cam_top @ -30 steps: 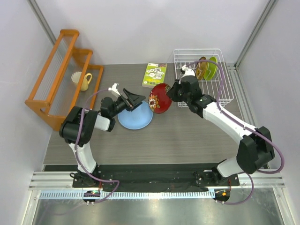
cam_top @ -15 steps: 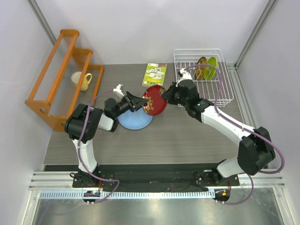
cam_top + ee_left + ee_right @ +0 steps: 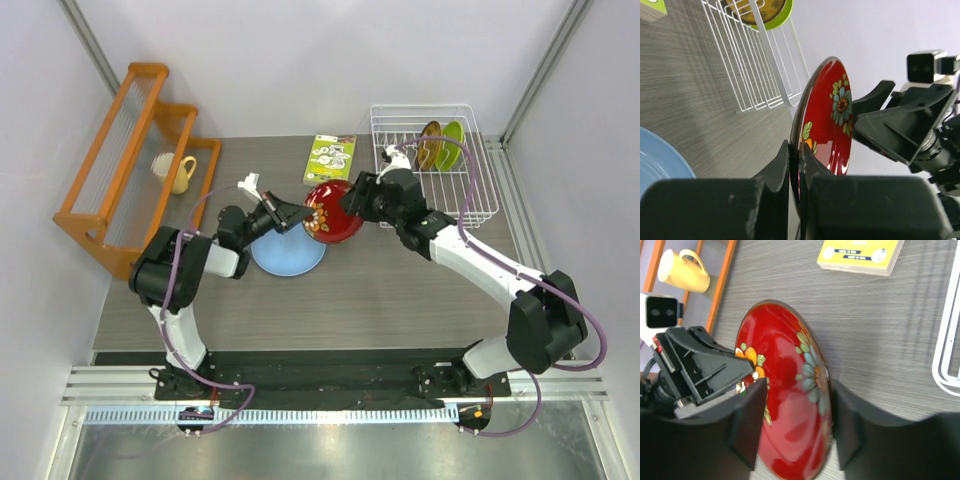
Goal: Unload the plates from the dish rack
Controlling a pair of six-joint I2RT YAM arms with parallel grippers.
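1. The dark-red floral plate is hanging on edge above the table, outside the dish rack and between the two grippers. In the top view it is overlapping the far rim of the light-blue plate, which is lying flat on the table.
2. A green-and-white booklet is lying just beyond the red plate. An orange wooden rack with a yellow mug is standing well apart on the left. The yellow patterned plate and the lime-green plate are standing upright side by side in the dish rack, and the right arm's cable is arching over its wires.
3. The left wrist view is showing the plate edge-on. The left gripper is pinching its near rim, fingers almost together.
4. The right wrist view is showing the flowered face. The right gripper is straddling the opposite rim at half width, with its fingers opening around the plate.
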